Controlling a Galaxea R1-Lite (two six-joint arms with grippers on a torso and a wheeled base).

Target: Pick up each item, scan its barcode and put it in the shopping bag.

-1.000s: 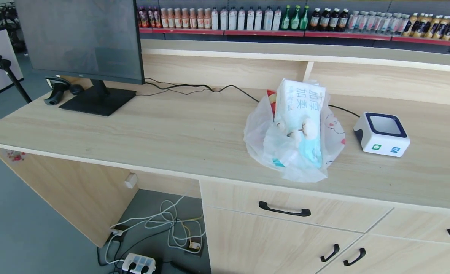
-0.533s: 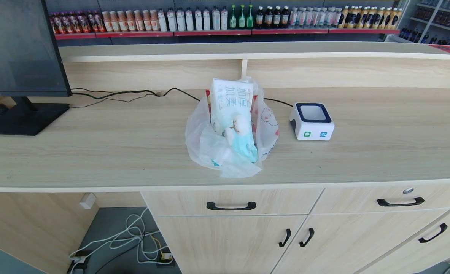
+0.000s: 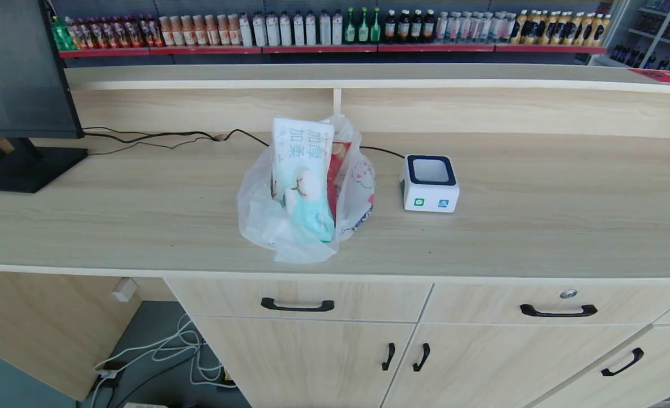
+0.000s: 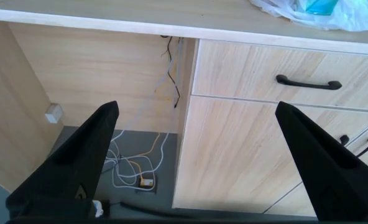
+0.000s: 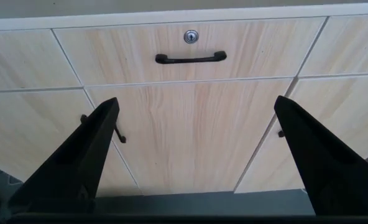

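A clear plastic shopping bag (image 3: 267, 221) sits in the middle of the wooden counter (image 3: 538, 226). A tall white and blue tissue pack (image 3: 303, 175) stands upright inside it, with a red packet (image 3: 338, 164) behind. To the bag's right stands the white barcode scanner (image 3: 430, 183) with its dark-rimmed window facing up. My left gripper (image 4: 196, 155) is open, held a little above counter height in front of the drawers, with the bag's edge (image 4: 324, 14) just visible on the counter. My right gripper (image 5: 196, 155) is open too, facing a locked drawer front (image 5: 190, 57).
A black monitor (image 3: 20, 85) on its stand occupies the counter's far left, with cables (image 3: 159, 136) running along the back. A raised ledge (image 3: 368, 76) backs the counter; shelves of bottles (image 3: 335, 28) stand behind. Drawers and cupboard doors (image 3: 368, 340) lie under the counter, with loose cables (image 3: 159, 351) on the floor.
The head camera has swung to the right, so the whole scene has shifted left in the picture. The bag, tissue pack and scanner keep their places on the counter.
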